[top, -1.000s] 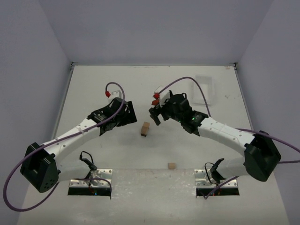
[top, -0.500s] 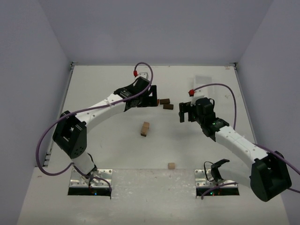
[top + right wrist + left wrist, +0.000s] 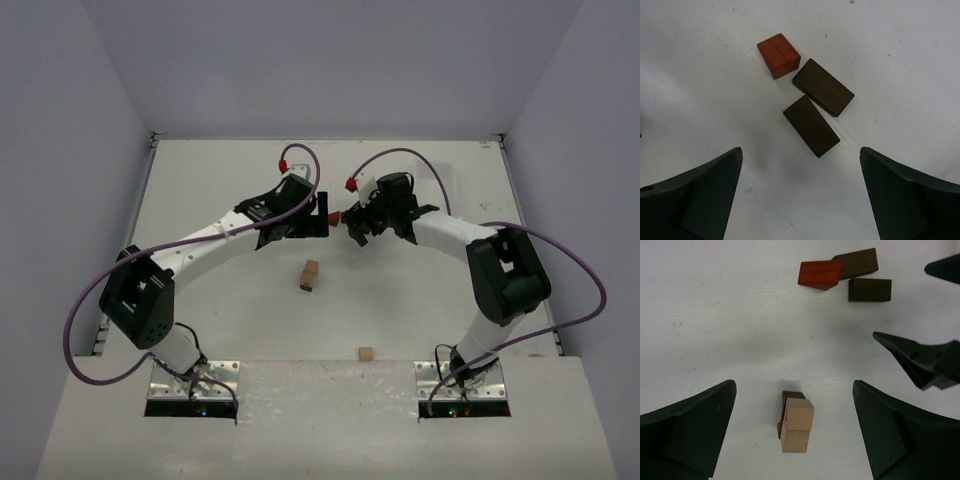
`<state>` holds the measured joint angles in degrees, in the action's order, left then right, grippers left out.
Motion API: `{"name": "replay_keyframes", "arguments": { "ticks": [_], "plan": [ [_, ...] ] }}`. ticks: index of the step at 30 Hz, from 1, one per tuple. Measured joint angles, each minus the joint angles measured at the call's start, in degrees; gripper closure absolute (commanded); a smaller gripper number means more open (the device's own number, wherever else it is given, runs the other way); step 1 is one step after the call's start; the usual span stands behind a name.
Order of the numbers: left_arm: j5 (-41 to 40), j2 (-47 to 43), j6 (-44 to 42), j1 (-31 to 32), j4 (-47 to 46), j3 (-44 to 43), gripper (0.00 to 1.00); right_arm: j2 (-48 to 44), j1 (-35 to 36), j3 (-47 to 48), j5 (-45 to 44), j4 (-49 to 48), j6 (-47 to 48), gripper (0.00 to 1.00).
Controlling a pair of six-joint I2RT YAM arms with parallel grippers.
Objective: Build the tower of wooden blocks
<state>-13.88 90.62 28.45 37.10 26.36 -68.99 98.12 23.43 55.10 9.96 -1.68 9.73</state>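
**Top external.** The wood block tower stands mid-table as a short stack, well apart from both grippers. Farther back, the left gripper and right gripper face each other with a reddish-brown block between them. A loose tan block lies near the front edge.

**Left wrist.** The left jaws are spread wide and empty. The tower shows between the fingers, untouched: two light tan cubes over a dark brown piece, slightly askew.

**Right wrist.** The right jaws are also wide and empty, hovering by two dark brown slabs that lie flat. The reddish-brown block lies just beyond them.

**Handling (judgement).**
- The blocks look rigid, light and smooth-faced, so they should not deform but may slide on the table.
- The tower likely topples at a slight nudge.
- Best hold: across two parallel side faces at mid-height, and for the slabs across the narrow width.
- Release each block only once it is seated.
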Motion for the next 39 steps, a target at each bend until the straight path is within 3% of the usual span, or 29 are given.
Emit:
{"name": "replay_keyframes", "arguments": {
  "ticks": [10, 24, 32, 39],
  "plan": [
    [0.11, -4.12, 0.1, 0.0, -1.88, 5.5, 0.0, 10.95, -0.47, 6.84, 3.95, 1.32, 3.24, 0.01],
    [0.49, -5.48, 2.0, 0.0, -3.53, 9.53, 0.0, 13.06, -0.47, 6.83, 7.58, 3.65, 1.66, 0.05],
    [0.71, -7.0, 2.94, 0.0, -3.99, 11.21, 0.0, 13.64, -0.03, 8.06, 5.59, 4.96, 0.56, 0.56],
    [0.73, -8.0, 3.52, 0.0, -3.91, 12.23, 0.0, 14.69, 1.72, 9.54, 1.48, 5.27, 0.46, 0.77]
  ]
}}
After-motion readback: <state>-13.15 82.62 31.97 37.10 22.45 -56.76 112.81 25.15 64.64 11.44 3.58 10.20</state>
